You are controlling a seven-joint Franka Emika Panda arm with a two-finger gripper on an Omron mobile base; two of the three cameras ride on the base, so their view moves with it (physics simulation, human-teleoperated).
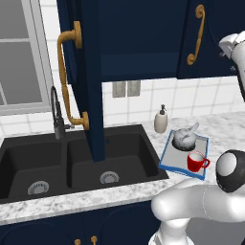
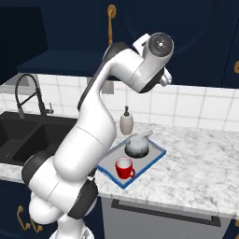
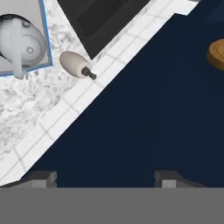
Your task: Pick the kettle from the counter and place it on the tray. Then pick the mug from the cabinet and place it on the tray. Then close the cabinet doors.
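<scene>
Cabinet door (image 3: 144, 113) before pincer (image 3: 105, 177), open, empty.

Kettle and mug on the tray

You see the tray (image 1: 167, 154) on the bench (image 1: 225, 125) right of the sink (image 1: 76, 162); kettle (image 1: 184, 137) behind mug (image 1: 195, 161), dispenser (image 1: 161, 120) behind the tray.

Even, soft rendered light fills all three views, with no glare and only faint shadows; the speckled tabletop (image 1: 225, 125) and white wall tiles (image 2: 196, 107) read bright, while the navy cabinet (image 1: 139, 38) and black sink (image 1: 76, 158) stay dark and nearly featureless. Edges are slightly soft and pixelated throughout. Beyond the fingers (image 3: 41, 178), the cabinet face is a flat dark mass.
</scene>
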